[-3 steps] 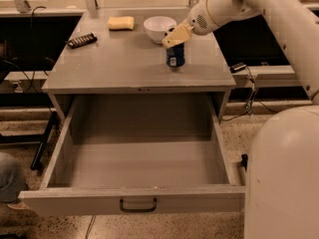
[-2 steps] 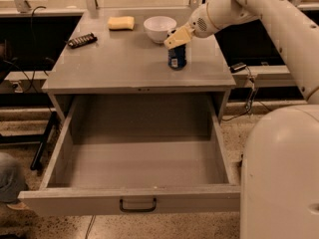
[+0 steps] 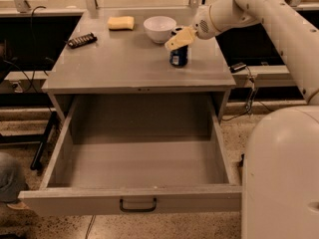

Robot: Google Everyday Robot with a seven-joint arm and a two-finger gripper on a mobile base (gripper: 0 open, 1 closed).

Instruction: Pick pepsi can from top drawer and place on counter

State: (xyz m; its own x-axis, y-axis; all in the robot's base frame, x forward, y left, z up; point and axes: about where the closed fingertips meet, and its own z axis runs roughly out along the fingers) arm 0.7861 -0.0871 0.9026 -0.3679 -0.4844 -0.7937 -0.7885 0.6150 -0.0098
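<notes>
Standing upright on the table's (image 3: 124, 63) right side, the pepsi can (image 3: 178, 57) is out of the top drawer (image 3: 134, 199). The hand (image 3: 175, 40) sits over its top, and I cannot tell whether it is gripping. By my judgement, only retreat remains, preceded by release if it is gripping.

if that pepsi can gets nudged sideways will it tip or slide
The pepsi can stands upright, tall for its narrow base, so a high push would probably tip it. The counter looks smooth, so a low nudge likely slides it. The hand sits at its top.

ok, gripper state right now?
Gripper: at the top of the pepsi can, which stands on the counter; open or closed cannot be told.
</notes>
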